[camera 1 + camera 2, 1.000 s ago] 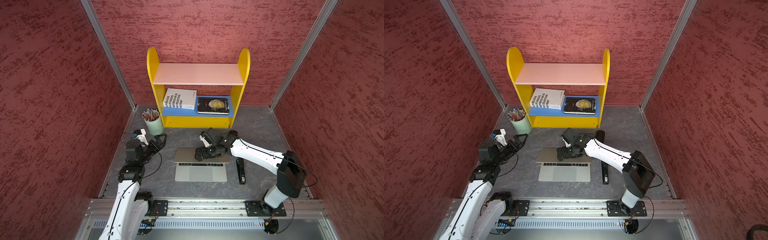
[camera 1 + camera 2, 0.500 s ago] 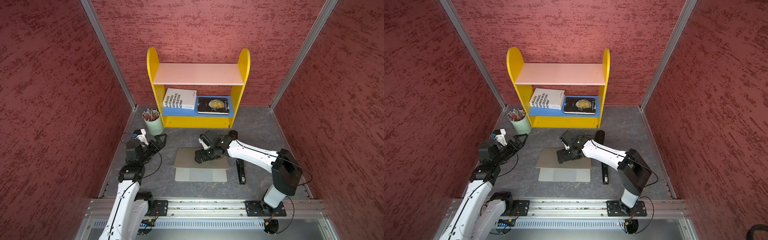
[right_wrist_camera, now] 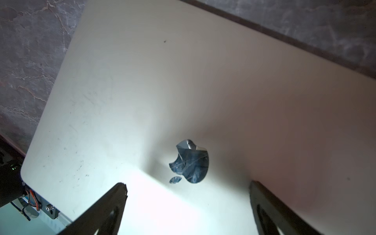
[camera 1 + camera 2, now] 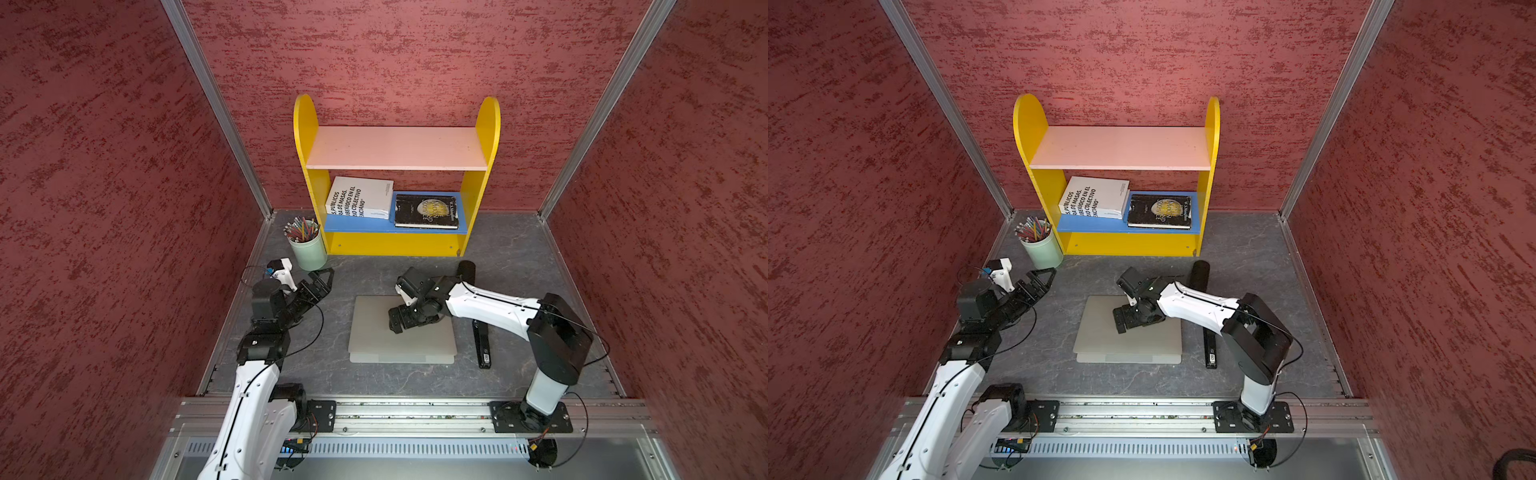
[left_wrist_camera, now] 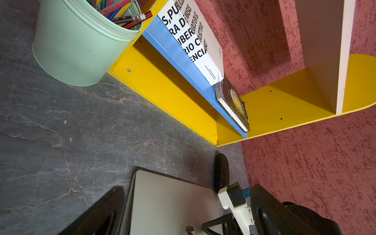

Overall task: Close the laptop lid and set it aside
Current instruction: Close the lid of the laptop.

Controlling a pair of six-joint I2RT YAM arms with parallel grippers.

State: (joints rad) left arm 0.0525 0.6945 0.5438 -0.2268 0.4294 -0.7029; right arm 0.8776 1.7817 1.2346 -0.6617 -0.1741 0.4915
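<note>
The silver-grey laptop point(image 4: 374, 332) point(image 4: 1100, 336) lies in the middle of the table. The laptop lid point(image 3: 162, 91) is down almost flat, and only a narrow strip of the base point(image 4: 399, 358) shows at the front edge. My right gripper point(image 4: 395, 322) point(image 3: 187, 184) is open over the lid's middle, beside the apple logo point(image 3: 191, 162). Its fingertips are at the lid's surface and nothing is between them. My left gripper point(image 4: 326, 276) point(image 5: 188, 189) is open and empty left of the laptop, apart from it. The left wrist view shows the lid's point(image 5: 168, 203) far left corner.
A yellow shelf point(image 4: 397, 243) at the back holds a white book point(image 4: 361, 197) and a black book point(image 4: 426, 212). A green cup of pencils point(image 4: 307, 249) stands near my left gripper. A black bar point(image 4: 482, 345) lies right of the laptop and a black cylinder point(image 4: 466, 270) behind it.
The lid has come down from half open to almost flat, hiding the keyboard and trackpad. My right gripper moved down with it. The left arm has not moved.
</note>
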